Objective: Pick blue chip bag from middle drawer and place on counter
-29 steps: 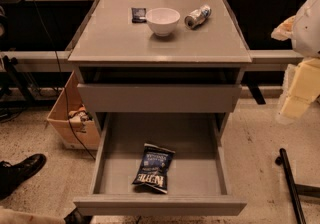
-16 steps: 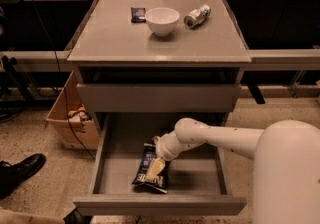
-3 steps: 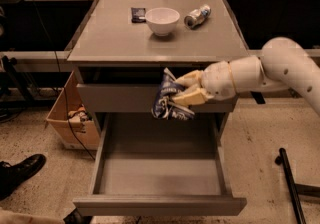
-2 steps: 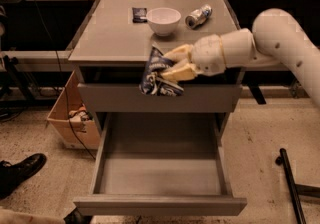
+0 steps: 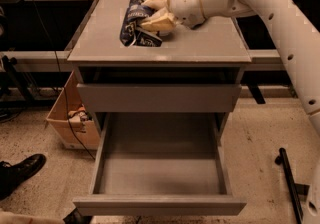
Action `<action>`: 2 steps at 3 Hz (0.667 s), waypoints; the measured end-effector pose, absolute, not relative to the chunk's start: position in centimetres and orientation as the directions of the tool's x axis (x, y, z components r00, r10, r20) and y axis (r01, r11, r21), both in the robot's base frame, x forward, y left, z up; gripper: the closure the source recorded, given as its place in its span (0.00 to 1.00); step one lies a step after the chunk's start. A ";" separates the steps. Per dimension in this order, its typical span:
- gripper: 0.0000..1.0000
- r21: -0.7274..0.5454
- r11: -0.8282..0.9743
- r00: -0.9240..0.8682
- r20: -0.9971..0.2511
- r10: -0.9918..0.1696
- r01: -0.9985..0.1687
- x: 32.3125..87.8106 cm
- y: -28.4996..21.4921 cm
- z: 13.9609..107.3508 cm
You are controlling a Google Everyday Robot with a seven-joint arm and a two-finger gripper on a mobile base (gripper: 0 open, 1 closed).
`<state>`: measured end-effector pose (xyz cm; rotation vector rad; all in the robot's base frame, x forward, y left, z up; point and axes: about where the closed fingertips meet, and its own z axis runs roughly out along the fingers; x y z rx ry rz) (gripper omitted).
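Navy blue chip bag [image 5: 132, 18] is hanging low over the counter [image 5: 200, 43], contact unclear | gripper [image 5: 152, 15] is clenching the bag's right side above the counter | middle drawer [image 5: 160, 205] is standing open, bagless | judging: pick done, setting down and releasing remaining

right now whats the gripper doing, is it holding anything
Gripper: shut on the blue chip bag, above the counter.
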<state>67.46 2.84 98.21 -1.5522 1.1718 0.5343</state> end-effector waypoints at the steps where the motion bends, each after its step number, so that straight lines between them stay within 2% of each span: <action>1: 1.00 -0.470 0.058 0.412 -0.820 -0.397 -0.881 67.4 3.5 97.6; 2: 1.00 -0.512 0.066 0.438 -0.788 -0.432 -0.857 70.0 5.6 95.8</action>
